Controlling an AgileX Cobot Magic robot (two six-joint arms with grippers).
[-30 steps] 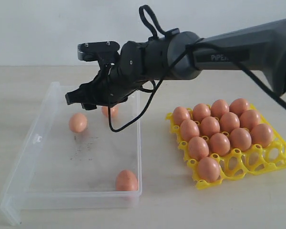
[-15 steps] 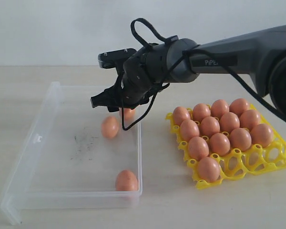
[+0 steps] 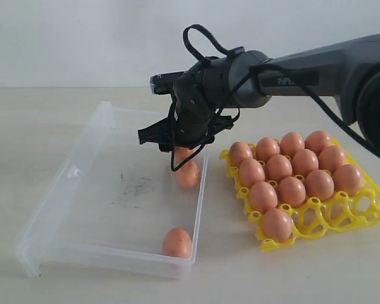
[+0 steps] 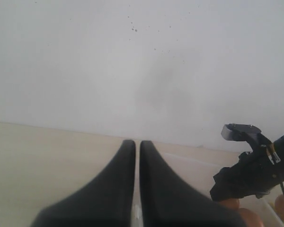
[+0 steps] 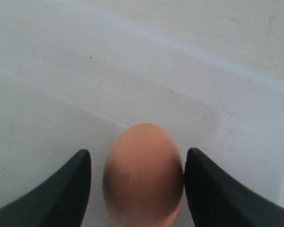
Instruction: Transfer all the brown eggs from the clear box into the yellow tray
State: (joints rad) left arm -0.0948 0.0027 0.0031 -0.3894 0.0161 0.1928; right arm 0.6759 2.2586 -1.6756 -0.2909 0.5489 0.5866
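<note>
The clear box lies on the left of the table with three brown eggs in it. One egg rests by the wall nearest the tray, one sits in the front corner, and one is half hidden under my right gripper. In the right wrist view the right gripper stands open around an egg on the box floor; the egg touches one finger and a gap shows at the other. The yellow tray on the right holds several eggs. My left gripper is shut on nothing, away from the box.
The box's right wall stands a short way from the tray's near corner. A cable loop rises above the right wrist. A pale wall closes the back of the table.
The right gripper has moved right, towards the tray. The clear box has slid and turned the same way. One loose egg has rolled across the floor to the box's right wall.
</note>
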